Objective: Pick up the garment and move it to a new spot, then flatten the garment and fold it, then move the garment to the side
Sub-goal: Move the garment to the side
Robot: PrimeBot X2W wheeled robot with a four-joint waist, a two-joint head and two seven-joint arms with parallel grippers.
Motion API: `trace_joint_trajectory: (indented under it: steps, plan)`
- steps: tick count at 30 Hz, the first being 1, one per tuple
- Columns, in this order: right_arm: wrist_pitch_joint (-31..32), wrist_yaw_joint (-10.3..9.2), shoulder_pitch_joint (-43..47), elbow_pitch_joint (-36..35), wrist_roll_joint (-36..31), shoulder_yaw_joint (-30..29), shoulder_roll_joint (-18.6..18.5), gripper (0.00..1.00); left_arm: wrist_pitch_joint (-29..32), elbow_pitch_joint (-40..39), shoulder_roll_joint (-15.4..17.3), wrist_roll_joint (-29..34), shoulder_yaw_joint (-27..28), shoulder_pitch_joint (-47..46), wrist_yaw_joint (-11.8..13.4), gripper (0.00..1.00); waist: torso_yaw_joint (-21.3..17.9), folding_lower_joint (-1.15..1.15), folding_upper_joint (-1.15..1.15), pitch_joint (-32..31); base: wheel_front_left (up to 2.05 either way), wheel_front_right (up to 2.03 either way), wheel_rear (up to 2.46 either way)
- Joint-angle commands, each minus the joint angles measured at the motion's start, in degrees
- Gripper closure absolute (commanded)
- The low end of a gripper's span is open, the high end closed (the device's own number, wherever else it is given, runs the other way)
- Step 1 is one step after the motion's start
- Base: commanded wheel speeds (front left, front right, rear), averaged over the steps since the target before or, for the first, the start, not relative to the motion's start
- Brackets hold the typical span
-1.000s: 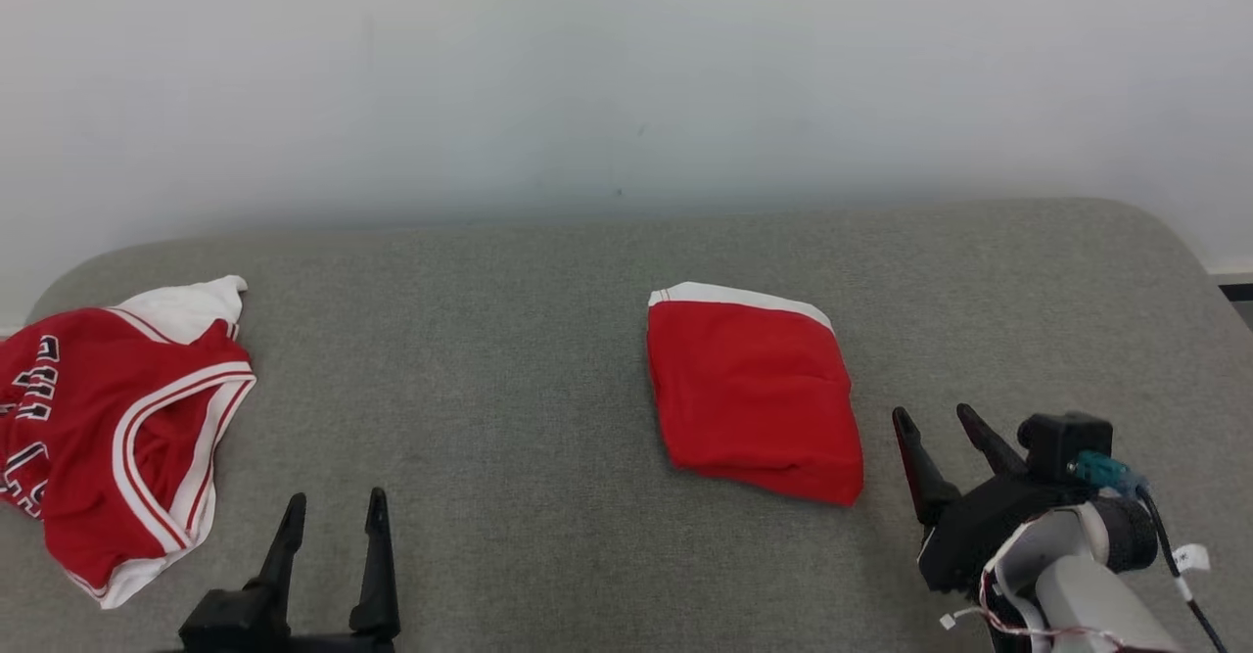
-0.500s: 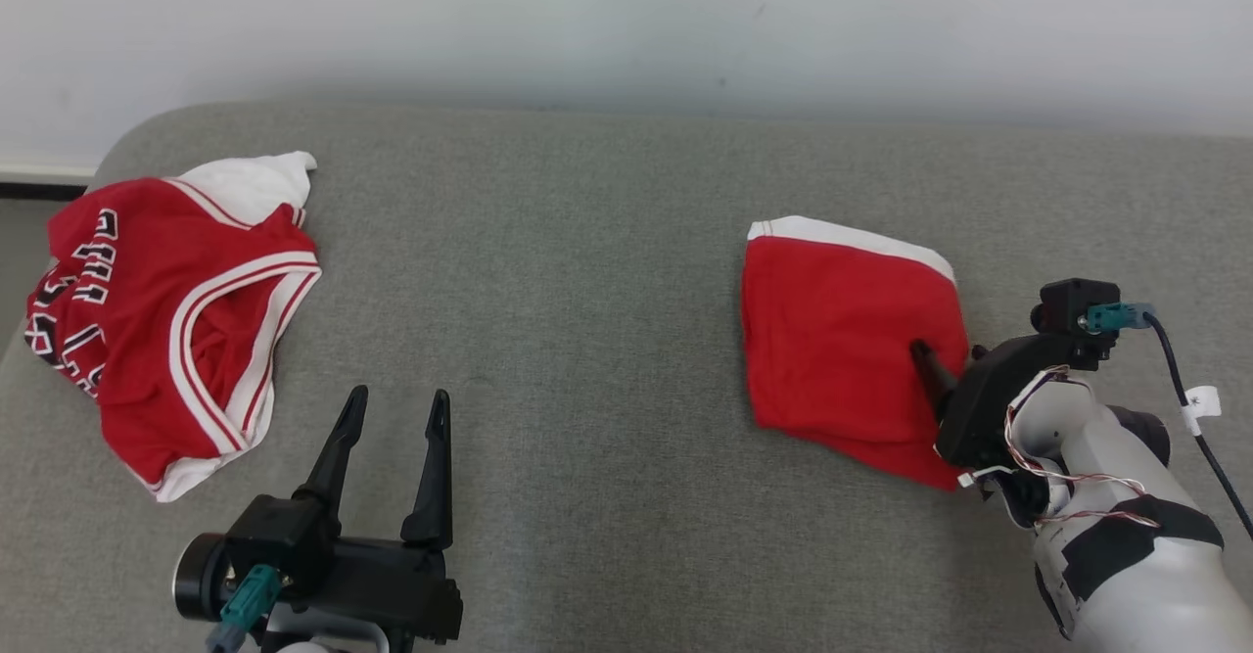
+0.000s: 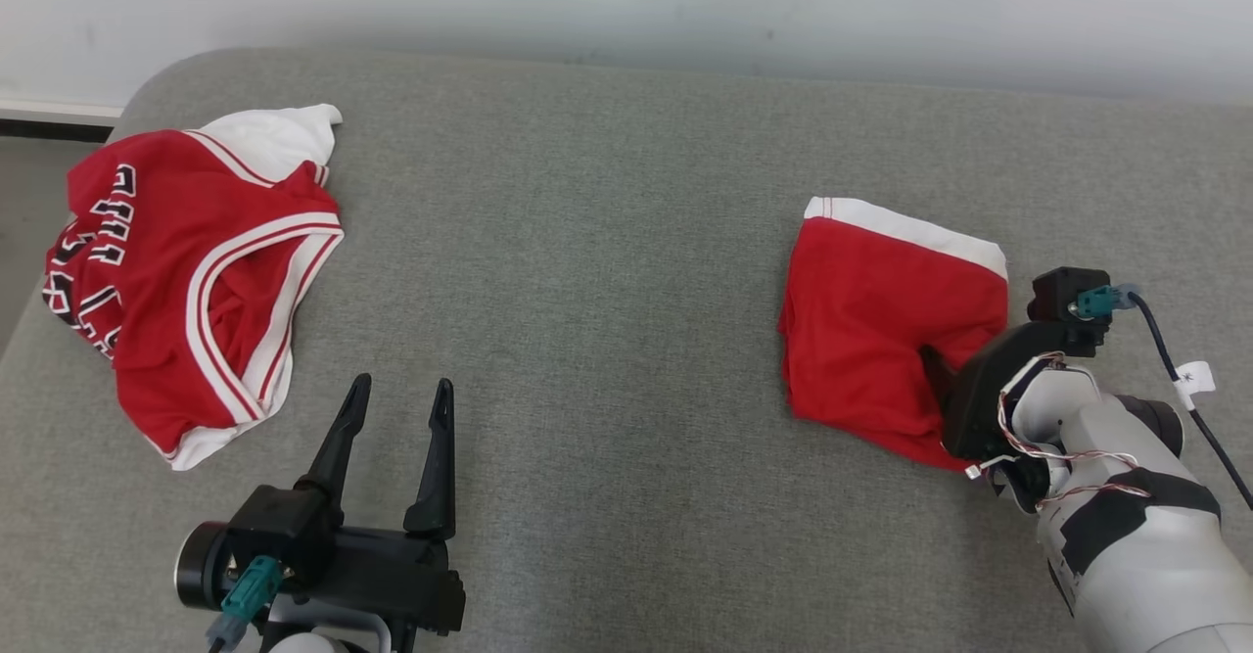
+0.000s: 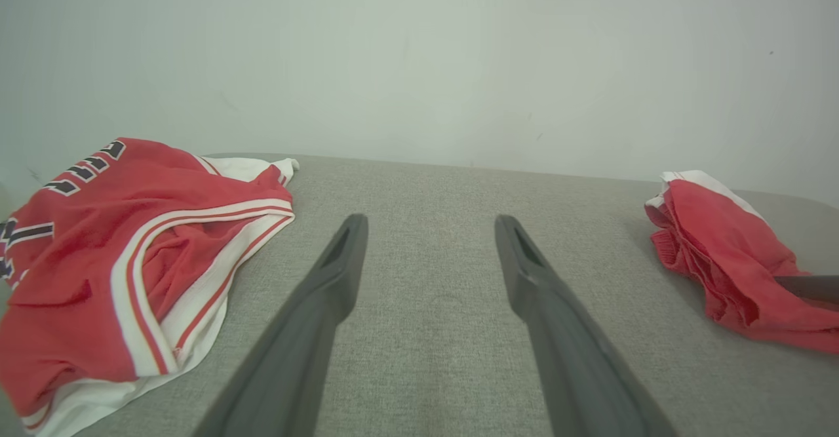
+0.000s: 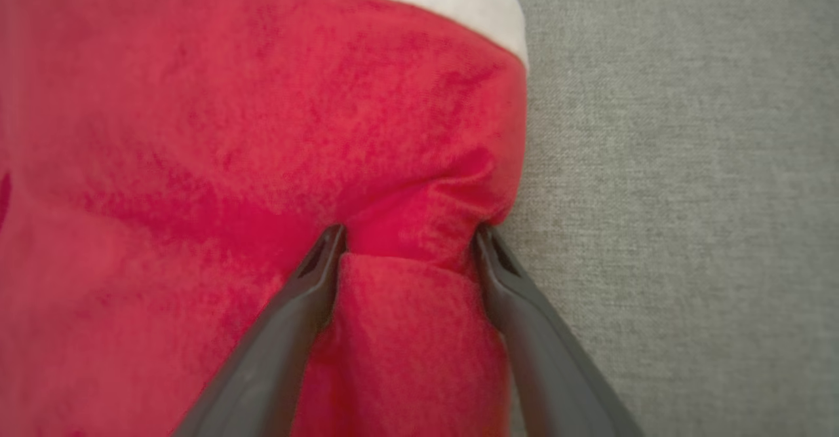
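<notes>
- Black block lettering with a white outline [image 3: 110, 232] is printed on the red jersey [image 3: 157, 340]. The jersey lies at the 9 o'clock side of the grey surface [image 3: 607, 340] in the head view. The letters are creased and turned sideways, so no whole word can be read.
- The same lettering is seen at 9 o'clock in the left wrist view, along the jersey's upper edge. Only broken strokes can be made out.
- A small white tag [image 3: 1192, 377] is fixed on the black cable [image 3: 1150, 320], at about 3 o'clock from the right gripper [image 5: 406, 240]. A tiny dark mark is printed on it, too small to be read.
</notes>
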Motion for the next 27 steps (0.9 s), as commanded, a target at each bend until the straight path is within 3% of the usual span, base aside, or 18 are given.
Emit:
trace_joint_trajectory:
  steps: [1,2,3,8,14,21,27]
  plan:
    - [1.65,-0.17,2.17,2.55,-0.81,0.7,0.8,0.0,-0.04,0.05,0.03,0.08,0.11,-0.34,-0.3,0.0,-0.59,0.0,0.0,0.09,0.0,0.0,0.0]
    - [1.77,-0.17,2.1,2.77,-1.25,1.1,0.89,0.27,-0.03,0.09,0.04,0.11,0.2,-0.36,-0.29,0.0,-0.87,0.0,0.0,0.17,0.0,0.0,0.0]
    - [1.78,-0.17,1.61,2.95,-2.29,2.04,0.7,1.0,-0.04,0.07,0.03,0.1,0.29,-0.55,-0.23,0.0,-1.43,0.0,0.0,0.44,0.0,0.0,0.0]
    - [2.38,-0.21,-0.29,1.59,-5.51,6.33,-0.66,1.0,-0.03,-0.57,0.05,0.48,1.19,-1.09,-0.06,0.0,-3.6,0.0,0.0,1.46,0.0,0.0,0.0]
    - [4.06,-0.21,-4.36,-4.44,-9.57,18.81,-4.2,1.0,-0.03,-2.58,0.49,0.97,4.71,-1.77,0.01,0.0,-10.49,0.0,0.0,4.47,0.0,0.0,0.0]
    - [2.38,-0.17,-8.6,-11.41,-8.51,29.88,-13.35,1.0,-0.03,-6.09,0.43,2.0,7.22,-2.95,-0.47,0.0,-18.11,0.0,0.0,8.58,0.0,0.0,0.0]
    - [-1.26,-0.17,-11.69,-15.12,-6.47,35.29,-22.02,1.0,-0.03,-9.32,0.4,3.1,6.67,-4.66,-1.3,0.0,-21.5,0.0,0.0,12.25,0.0,0.0,0.0]
